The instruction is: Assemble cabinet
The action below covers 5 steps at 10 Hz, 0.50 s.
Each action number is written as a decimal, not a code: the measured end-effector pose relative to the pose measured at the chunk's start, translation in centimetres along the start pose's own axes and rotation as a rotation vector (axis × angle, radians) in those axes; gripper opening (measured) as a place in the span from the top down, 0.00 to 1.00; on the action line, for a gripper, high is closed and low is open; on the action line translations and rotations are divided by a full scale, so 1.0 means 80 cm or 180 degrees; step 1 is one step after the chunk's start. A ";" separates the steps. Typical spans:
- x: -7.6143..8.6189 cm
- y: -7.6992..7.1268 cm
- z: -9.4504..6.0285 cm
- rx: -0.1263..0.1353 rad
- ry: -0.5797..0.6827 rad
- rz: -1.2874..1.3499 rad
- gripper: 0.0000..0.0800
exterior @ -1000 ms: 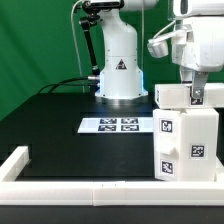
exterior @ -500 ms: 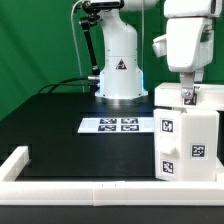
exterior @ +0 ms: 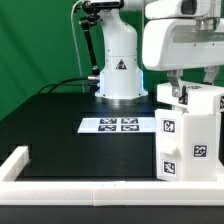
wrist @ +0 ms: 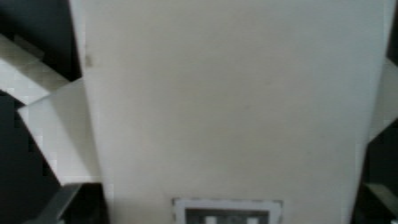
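Observation:
The cabinet (exterior: 190, 145) is a white boxy shell with square tags on its front, standing at the exterior view's right. On its top sits a smaller white block (exterior: 207, 100). My gripper (exterior: 180, 97) reaches down onto that top from a large white hand. In the wrist view the block's long white face (wrist: 222, 100) fills the whole space between my jaws, and a tag (wrist: 228, 212) lies close to them. My gripper (wrist: 224, 198) is shut on this block, with a dark finger (wrist: 59, 203) against one of its side edges. Other white cabinet parts (wrist: 39, 95) show beneath it.
The marker board (exterior: 115, 125) lies flat on the black table in front of the arm's white base (exterior: 118, 65). A long white rail (exterior: 80, 188) edges the table's front and turns up its left side (exterior: 14, 160). A green backdrop stands behind.
My hand has turned in place and now looks larger and more tilted. The fingers stay on the cabinet's top. The jaw width is unchanged.

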<state>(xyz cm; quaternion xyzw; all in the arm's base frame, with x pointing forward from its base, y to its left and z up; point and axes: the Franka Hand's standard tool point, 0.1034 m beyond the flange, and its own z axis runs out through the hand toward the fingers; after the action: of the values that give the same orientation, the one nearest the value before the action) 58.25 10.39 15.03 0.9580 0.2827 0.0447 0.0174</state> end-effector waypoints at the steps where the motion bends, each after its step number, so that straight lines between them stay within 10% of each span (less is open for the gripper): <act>1: 0.001 0.001 0.000 -0.0004 0.0015 0.0320 0.30; 5: 0.000 0.003 0.000 -0.0011 0.0013 0.1383 0.30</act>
<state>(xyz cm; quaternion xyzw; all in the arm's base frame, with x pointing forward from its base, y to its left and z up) 58.35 10.17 15.08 0.9963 0.0696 0.0498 0.0084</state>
